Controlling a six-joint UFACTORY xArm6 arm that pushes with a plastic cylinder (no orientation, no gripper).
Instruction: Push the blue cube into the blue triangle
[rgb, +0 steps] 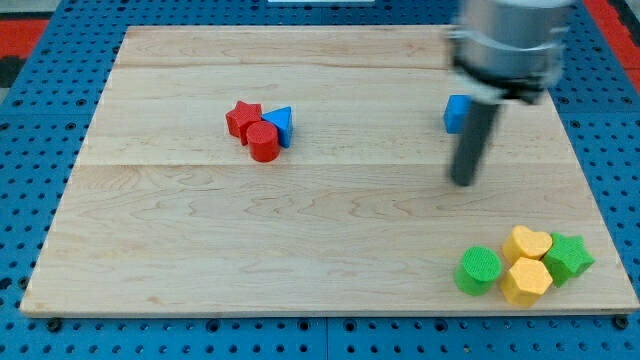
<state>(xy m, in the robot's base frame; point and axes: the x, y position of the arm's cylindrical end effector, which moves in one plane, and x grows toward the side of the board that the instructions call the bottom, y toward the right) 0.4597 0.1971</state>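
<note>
Pale wood bench, planked, sitting on blue pegboard.

Blue cube: upper right of the board, partly hidden behind my rod. Only its left part shows.

Blue triangle: upper left of centre, well apart from the cube. It is packed tight with a red star on its left and a red cylinder at its lower left, both apparently touching it.

My tip: blurred, so its exact end is approximate. It sits just below the cube toward the view's bottom, near it but, as far as I can tell, not in contact.

Pincer: none fitted on this arm, only the straight rod, so there is nothing to be spread or pressed together.

Key relation: the triangle lies to the view's left of the cube, at nearly the same height in the view, very slightly lower. A push toward it must come from the cube's right face. My tip is currently below the cube, roughly under its left part, so on the wrong side. Judgement: the tip needs to swing round to the view's right of the cube before driving left.

Bystanders: green cylinder, two yellow blocks (one heart-like, one roughly hexagonal) and a green star clustered at lower right, clear of the likely path.

Risk: an off-centre push could spin the cube away from the line.
</note>
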